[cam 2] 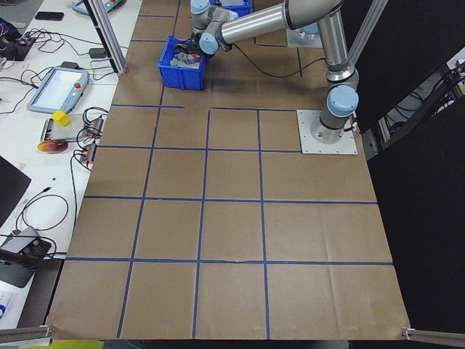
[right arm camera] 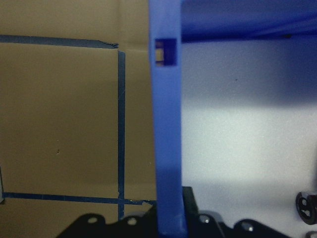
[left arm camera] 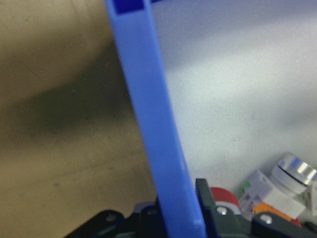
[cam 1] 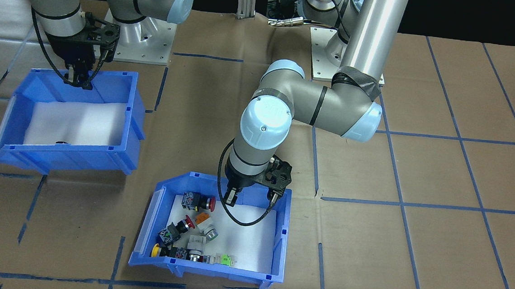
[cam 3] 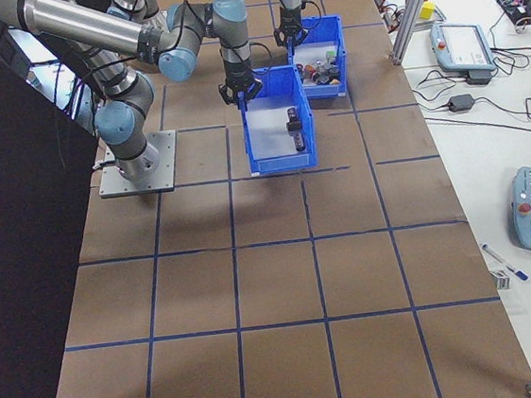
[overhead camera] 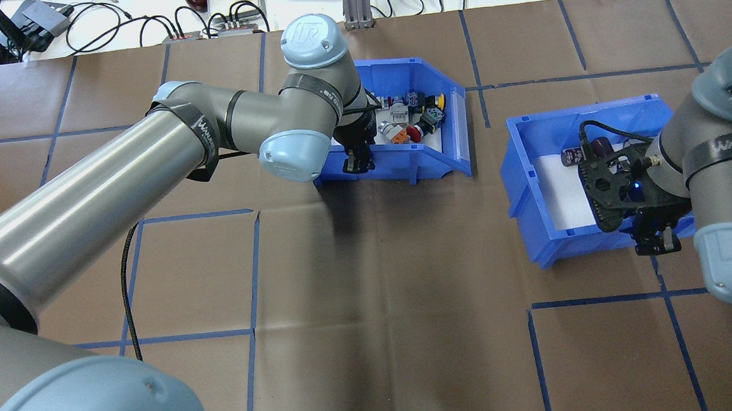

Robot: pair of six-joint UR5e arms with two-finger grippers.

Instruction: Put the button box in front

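Facing the robot, the front view shows the left tool straddling the rear wall of the blue plastic button box with white foam floor, coloured push-button switches crowding its far half. The right tool pinches the rear wall of a second blue plastic bin; its fingertips are hard to make out. Overhead, the button box sits on the brown paper-covered tabletop and the right tool holds the other bin above it, open paper nearer the robot. Each wrist view shows a blurred blue wall between the jaws.
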